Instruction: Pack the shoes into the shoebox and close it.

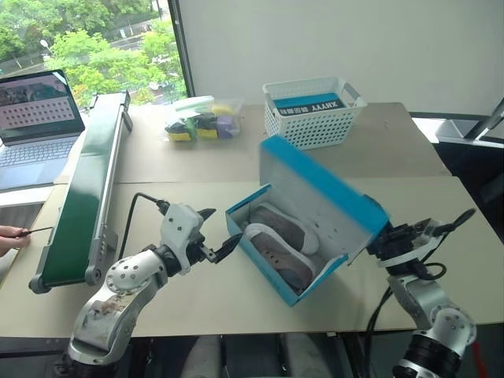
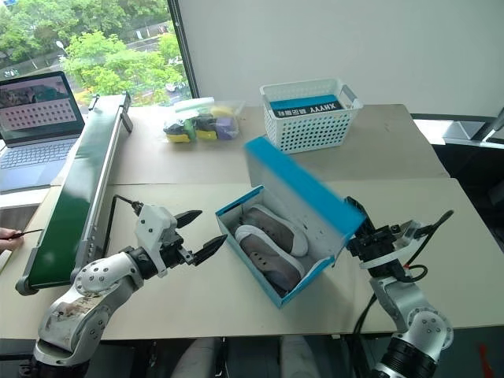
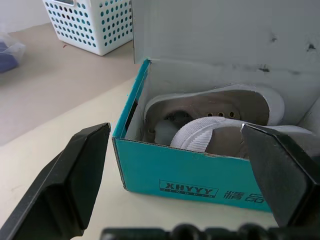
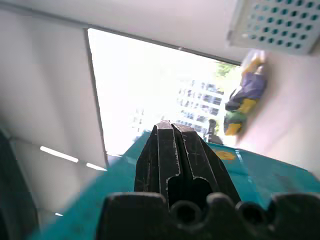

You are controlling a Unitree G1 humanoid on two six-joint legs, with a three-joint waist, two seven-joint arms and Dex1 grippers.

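Both shoes (image 2: 268, 244) sat inside the shoebox (image 2: 272, 279), lid half raised. The left gripper (image 2: 198, 233) hung spread wide just beside the box; the right gripper (image 2: 356, 233) was clenched empty against the lid.

Left arm (image 2: 87, 295) reaches forward with its gripper (image 2: 201, 232) level and black fingers spread wide; right arm (image 2: 409, 315) bends up from the wrist, its gripper (image 4: 175, 150) pinched tight, fingers pressed together
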